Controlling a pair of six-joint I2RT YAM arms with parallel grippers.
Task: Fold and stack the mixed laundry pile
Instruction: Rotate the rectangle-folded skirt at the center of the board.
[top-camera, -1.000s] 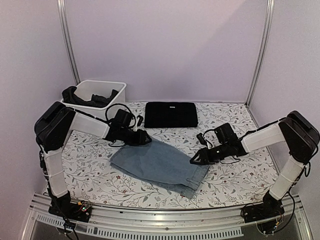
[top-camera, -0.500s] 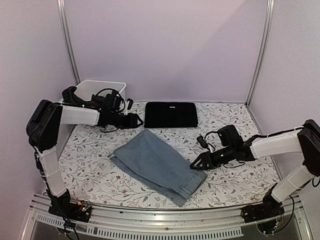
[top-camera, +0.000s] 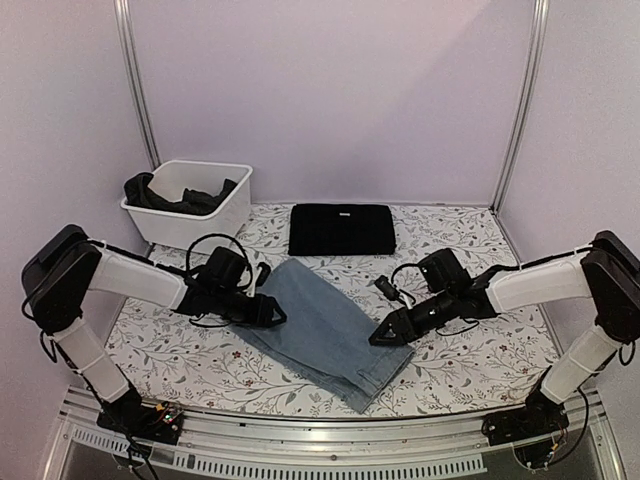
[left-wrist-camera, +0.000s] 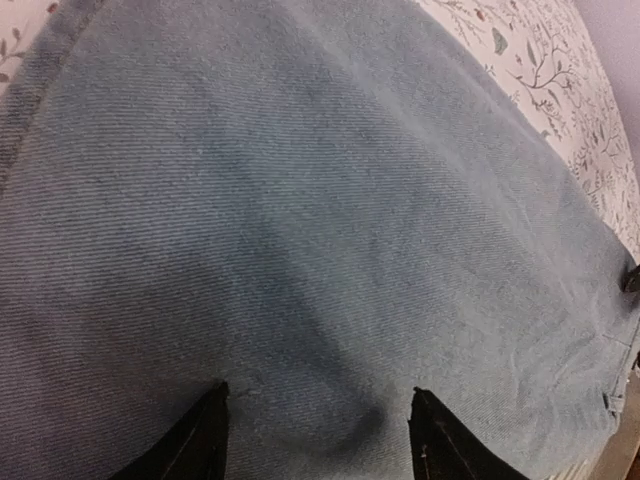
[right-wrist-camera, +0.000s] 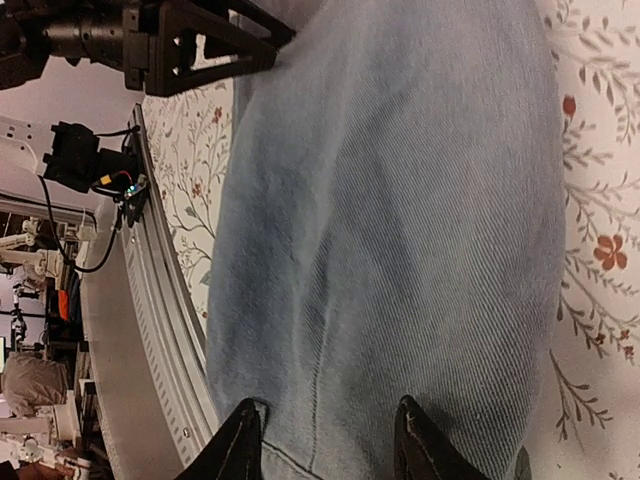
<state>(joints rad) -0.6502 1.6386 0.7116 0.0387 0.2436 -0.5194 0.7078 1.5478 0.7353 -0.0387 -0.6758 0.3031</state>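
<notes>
While the jeans (top-camera: 330, 325) lie flat, left end effector (top-camera: 276, 315) and right end effector (top-camera: 379, 339) gape empty over them.

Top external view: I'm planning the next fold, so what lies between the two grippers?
Only the light blue denim jeans lie between the left gripper and the right gripper, on the table. The top external view shows it best.

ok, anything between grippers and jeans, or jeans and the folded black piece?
Nothing visible. The left gripper and right gripper sit at the jeans, jaws open over bare denim. Between the jeans and the folded black cloth behind them lies only bare tablecloth.
</notes>
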